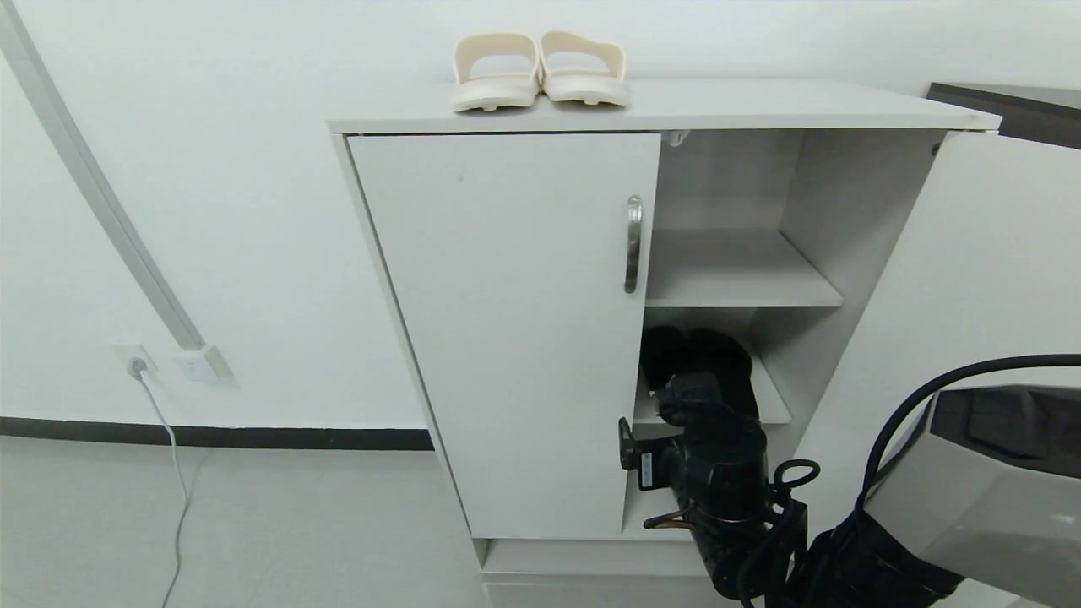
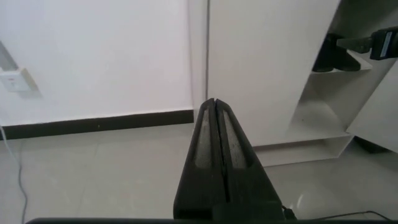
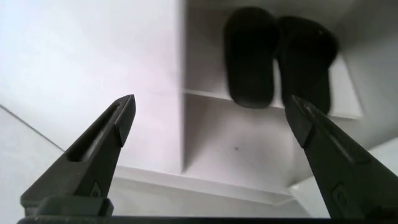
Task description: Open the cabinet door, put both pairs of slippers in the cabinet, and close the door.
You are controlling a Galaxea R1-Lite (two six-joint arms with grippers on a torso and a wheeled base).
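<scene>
A pair of beige slippers [image 1: 540, 72] stands on top of the white cabinet [image 1: 760, 105]. The cabinet's left door [image 1: 507, 338] is closed and its right door [image 1: 971, 279] is swung wide open. A pair of black slippers [image 1: 705, 359] [image 3: 249, 56] lies side by side on the lower shelf [image 3: 267, 102] inside. My right gripper [image 3: 210, 102] is open just in front of that shelf, below the black slippers and holding nothing. Low over the floor, left of the cabinet, my left gripper [image 2: 214, 106] is shut and empty.
The shelf above [image 1: 735, 270] is bare. A wall socket with a cable [image 1: 135, 367] and a slanted conduit [image 1: 93, 194] are on the wall to the left. Open floor [image 1: 253, 523] lies before them. A dark piece of furniture [image 1: 1013, 105] stands behind the open door.
</scene>
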